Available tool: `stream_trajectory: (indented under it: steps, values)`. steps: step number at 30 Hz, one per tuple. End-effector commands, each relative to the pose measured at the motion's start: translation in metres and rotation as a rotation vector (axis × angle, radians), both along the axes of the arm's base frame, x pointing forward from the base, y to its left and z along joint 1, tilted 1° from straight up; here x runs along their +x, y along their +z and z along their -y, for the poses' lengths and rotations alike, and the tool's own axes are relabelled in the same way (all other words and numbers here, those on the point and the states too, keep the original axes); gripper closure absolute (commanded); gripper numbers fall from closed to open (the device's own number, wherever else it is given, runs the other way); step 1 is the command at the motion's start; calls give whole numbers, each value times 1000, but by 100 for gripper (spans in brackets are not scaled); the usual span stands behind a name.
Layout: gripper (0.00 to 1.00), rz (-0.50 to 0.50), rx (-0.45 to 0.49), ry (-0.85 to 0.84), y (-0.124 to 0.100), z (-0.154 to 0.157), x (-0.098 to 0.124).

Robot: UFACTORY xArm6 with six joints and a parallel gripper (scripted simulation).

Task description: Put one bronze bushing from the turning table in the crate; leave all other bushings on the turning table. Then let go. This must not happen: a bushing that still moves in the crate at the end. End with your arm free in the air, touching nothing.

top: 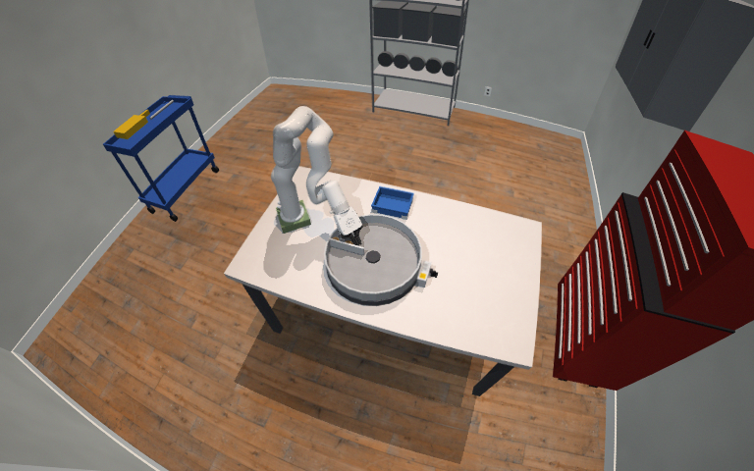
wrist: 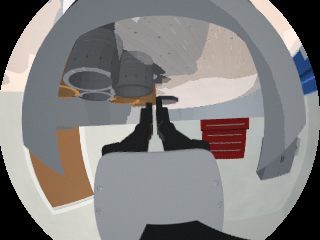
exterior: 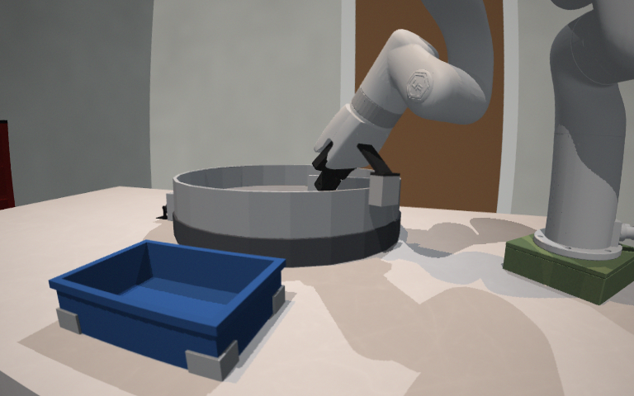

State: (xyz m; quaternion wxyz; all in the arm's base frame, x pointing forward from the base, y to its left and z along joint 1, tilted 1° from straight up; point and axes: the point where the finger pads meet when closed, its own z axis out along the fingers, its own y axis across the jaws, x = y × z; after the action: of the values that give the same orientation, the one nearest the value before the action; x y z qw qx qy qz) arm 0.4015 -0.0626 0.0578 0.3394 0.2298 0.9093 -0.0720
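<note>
The round grey turning table (top: 389, 294) (exterior: 262, 205) (wrist: 200, 0) stands mid-table. My gripper (top: 354, 239) (exterior: 324, 184) (wrist: 154, 106) reaches down inside its near-left rim, next to a grey bar (top: 346, 246). In the wrist view the fingers are pressed together on the thin orange-brown edge of a bronze bushing (wrist: 126, 100). Two grey bushings (wrist: 90, 74) (wrist: 136, 75) stand just beyond the fingertips, to their left. The top and exterior views hide the bushings behind the rim and the gripper. The blue crate (top: 389, 211) (exterior: 139, 333) (wrist: 308, 70) stands empty beside the turning table.
The arm's green base (top: 293, 219) (exterior: 565, 266) stands at the table's left. A dark hub (top: 371, 256) marks the turning table's centre, and a small control box (top: 425, 273) sits on its right side. A red tool chest (top: 656, 266) stands right of the table.
</note>
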Motion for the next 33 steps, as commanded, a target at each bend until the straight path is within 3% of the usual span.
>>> stream_trajectory:
  steps: [1, 13, 33]
  values:
    - [100, -1, 0, -3, 0, 1, -1]
    - [100, -1, 0, -3, 5, 1, -1]
    - [100, -1, 0, -3, 67, 2, -2]
